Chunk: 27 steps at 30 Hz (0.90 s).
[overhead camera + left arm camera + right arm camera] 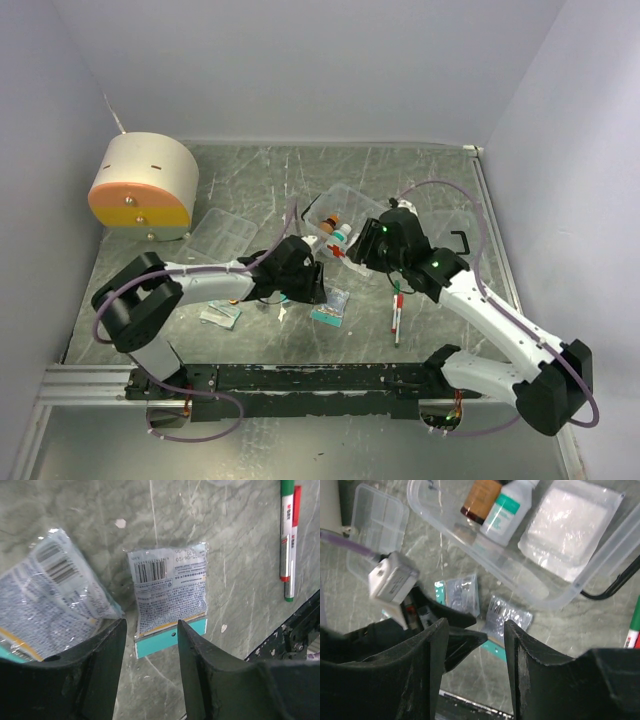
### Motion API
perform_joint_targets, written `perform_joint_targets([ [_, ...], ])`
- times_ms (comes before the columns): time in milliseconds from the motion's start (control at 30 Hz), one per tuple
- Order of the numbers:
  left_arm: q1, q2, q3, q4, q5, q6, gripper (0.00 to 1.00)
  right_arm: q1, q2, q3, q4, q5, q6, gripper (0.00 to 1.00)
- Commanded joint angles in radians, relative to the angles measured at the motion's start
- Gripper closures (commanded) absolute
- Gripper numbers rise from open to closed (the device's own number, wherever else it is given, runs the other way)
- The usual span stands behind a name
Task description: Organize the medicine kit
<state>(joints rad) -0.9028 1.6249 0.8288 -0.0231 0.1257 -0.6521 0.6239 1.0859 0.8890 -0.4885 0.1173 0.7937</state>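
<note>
Left gripper [151,627] half open and empty, poised over a flat clear sachet [170,587] with barcode print and a teal strip. It lies on the table [240,580], outside the clear kit box [520,577]. Right gripper [475,630] likewise parted, empty. Risk: the sachet lies flush, so fingers may skid over it or snag the neighbouring sachet [55,595].

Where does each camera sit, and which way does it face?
Top external: above and behind, looking down on the grey table; left arm, right arm show.
Left wrist: looks down past the open left gripper at a teal-edged plastic sachet.
Right wrist: looks past the open right gripper at a clear plastic box.
Shared: sachets appear in every view.
</note>
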Motion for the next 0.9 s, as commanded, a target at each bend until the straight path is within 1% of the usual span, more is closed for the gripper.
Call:
perform_joint_targets([
  [0,-0.024,0.052,0.033,0.092,0.050,-0.002,0.43,0.020,-0.069,-0.040,-0.023,-0.059,0.094,0.52],
  [133,-0.048,0.088,0.078,0.040,-0.013,0.004,0.42,0.045,-0.114,-0.104,-0.044,-0.052,0.137,0.52],
  [300,-0.079,0.117,0.120,-0.058,-0.133,0.017,0.49,0.070,-0.178,-0.196,-0.077,-0.002,0.198,0.52],
  [467,-0.087,0.144,0.106,-0.051,-0.140,-0.003,0.54,0.075,-0.214,-0.302,-0.016,0.039,0.232,0.51],
  [567,-0.094,0.146,0.098,-0.055,-0.154,-0.010,0.58,0.075,-0.222,-0.379,0.073,0.052,0.257,0.50],
  [633,-0.097,0.137,0.082,-0.038,-0.152,-0.009,0.62,0.075,-0.225,-0.439,0.166,0.051,0.260,0.49],
  [700,-0.099,0.125,0.062,-0.013,-0.148,-0.009,0.63,0.075,-0.222,-0.504,0.291,0.044,0.257,0.49],
  [733,-0.100,0.123,0.054,-0.002,-0.147,-0.009,0.63,0.075,-0.217,-0.548,0.380,0.037,0.258,0.48],
  [833,-0.100,0.136,0.055,-0.007,-0.145,-0.005,0.65,0.076,-0.176,-0.599,0.509,0.040,0.271,0.48],
  [867,-0.100,0.139,0.054,-0.007,-0.142,-0.004,0.65,0.078,-0.157,-0.604,0.526,0.051,0.280,0.48],
])
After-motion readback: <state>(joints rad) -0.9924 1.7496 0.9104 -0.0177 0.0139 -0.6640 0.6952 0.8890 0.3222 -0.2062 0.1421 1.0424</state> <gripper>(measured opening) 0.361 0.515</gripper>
